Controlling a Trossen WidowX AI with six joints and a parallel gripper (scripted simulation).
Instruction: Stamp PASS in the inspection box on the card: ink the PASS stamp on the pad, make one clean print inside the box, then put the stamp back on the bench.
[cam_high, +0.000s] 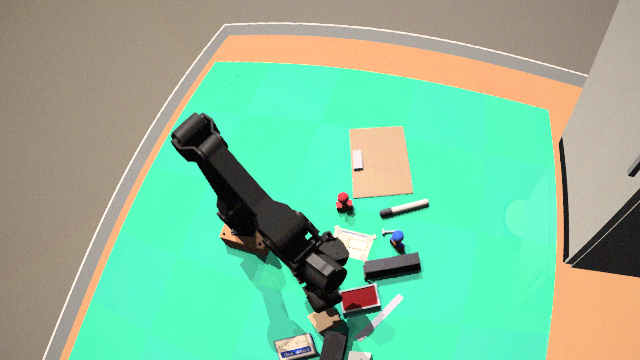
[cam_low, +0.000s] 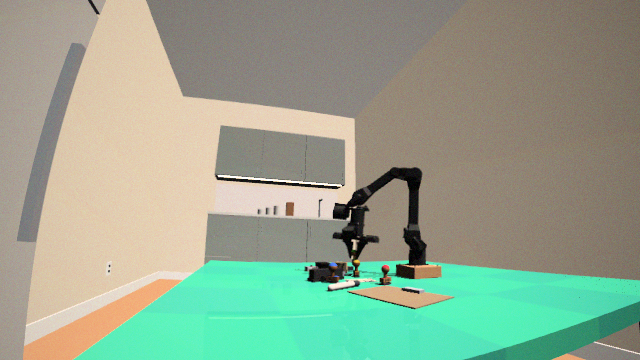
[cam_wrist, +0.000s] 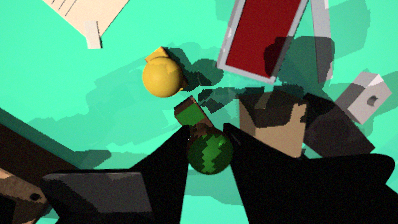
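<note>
One red ink pad (cam_high: 360, 298) (cam_wrist: 262, 35), pale-rimmed, serves as landmark on the green bench top (cam_high: 465, 200) (cam_low: 280, 330). Gripper (cam_high: 322, 300) (cam_low: 355, 256) (cam_wrist: 206, 129): beside the pad in the top view, fingers pinching a green-knobbed stamp (cam_low: 354, 247) (cam_wrist: 210, 152), raised off the bench; its lettering not legible. Yellow-knobbed stamp (cam_low: 356, 263) (cam_wrist: 162, 76): standing near the pad's near-card end, close to the held stamp, a narrow gap between. Card (cam_high: 356, 242) (cam_wrist: 87, 10): flat, above the pad in the top view, with bench showing between their edges; any print too small to tell. Long black block (cam_high: 392, 266): just above and right of the pad, narrowing that side. Pale strip (cam_high: 392, 307) (cam_wrist: 321, 40): slanting along the pad's right, apart from its rim. Tan block (cam_high: 325, 320) (cam_wrist: 280, 132): near the pad's lower-left corner, crowding it. Blue-knobbed stamp (cam_high: 397, 237) (cam_low: 333, 267): beyond the long black block from the pad. Widest room: right of the pad, past the strip.
</note>
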